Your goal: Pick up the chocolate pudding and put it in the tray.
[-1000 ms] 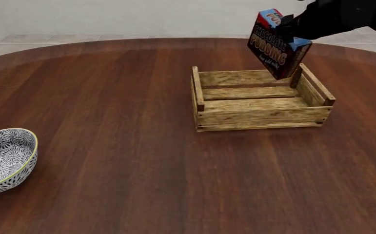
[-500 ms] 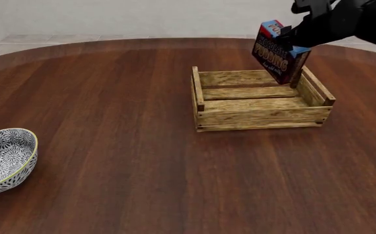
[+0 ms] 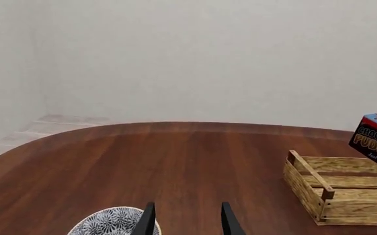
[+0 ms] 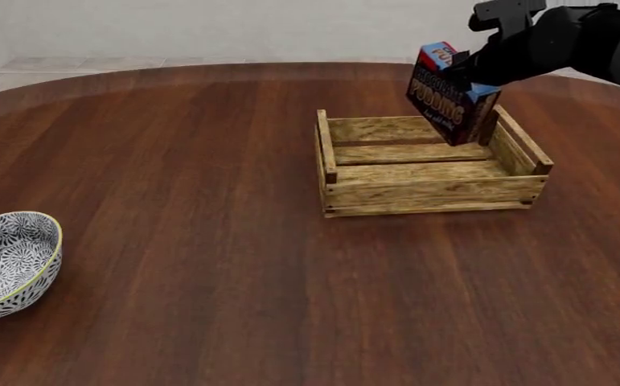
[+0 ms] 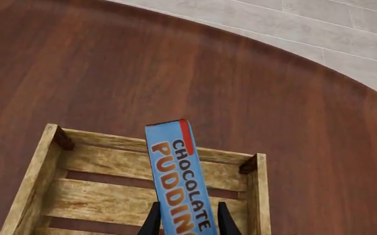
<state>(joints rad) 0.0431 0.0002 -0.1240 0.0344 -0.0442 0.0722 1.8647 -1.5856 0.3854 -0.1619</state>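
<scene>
The table (image 4: 181, 241) carried the tray (image 4: 430, 186) toward its far right, with nothing lying between it and the bowl (image 4: 14, 261) at the near left edge. The right gripper (image 4: 470, 68) clenched the pudding (image 4: 449, 96) by its upper end, tilted over the tray's far right corner, its lower edge hanging in front of the far slat. Only the right wrist view showed the box's blue top (image 5: 178, 183) over the slatted floor. The left gripper (image 3: 187, 220) hung with jaws apart beside the bowl.
</scene>
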